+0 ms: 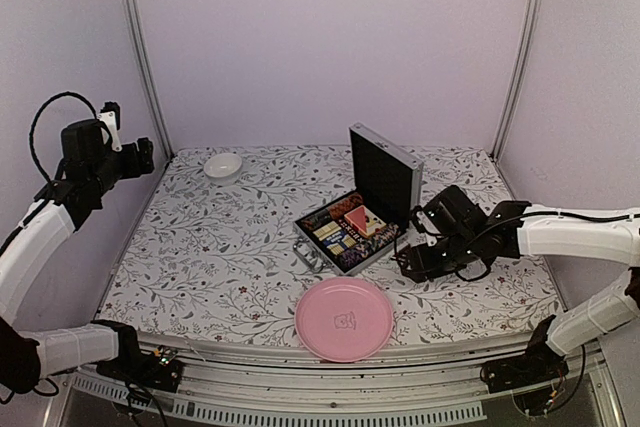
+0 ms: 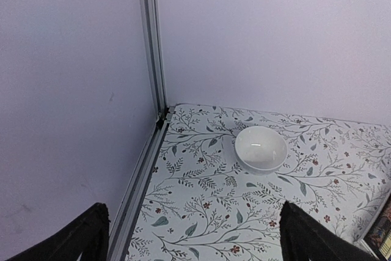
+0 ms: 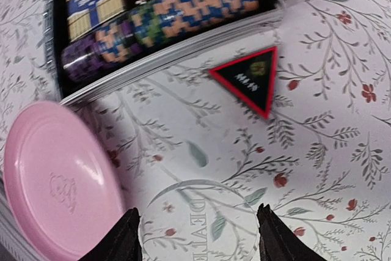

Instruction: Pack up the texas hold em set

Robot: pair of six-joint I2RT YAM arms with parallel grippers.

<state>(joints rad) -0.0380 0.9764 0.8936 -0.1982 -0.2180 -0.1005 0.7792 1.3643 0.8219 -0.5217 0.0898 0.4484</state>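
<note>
The silver case [image 1: 386,179] stands open at mid-table with its lid upright. In its black tray lie rows of poker chips [image 3: 183,10] and card decks [image 3: 91,1]. A clear round dealer button [image 3: 204,221] is in the air just right of the case's front corner. My right gripper [image 1: 410,262] holds it low over the table, and in the wrist view its fingertips [image 3: 198,236] touch the button's two edges. My left gripper [image 1: 145,157] is raised at the far left, open and empty [image 2: 195,236]. Small dice are visible in the case.
A pink plate [image 1: 344,319] sits at the front edge, close to the right gripper's left finger [image 3: 55,181]. A black triangle with a red border [image 3: 250,77] lies beside the case. A small white bowl [image 1: 223,165] sits at the back left [image 2: 261,148].
</note>
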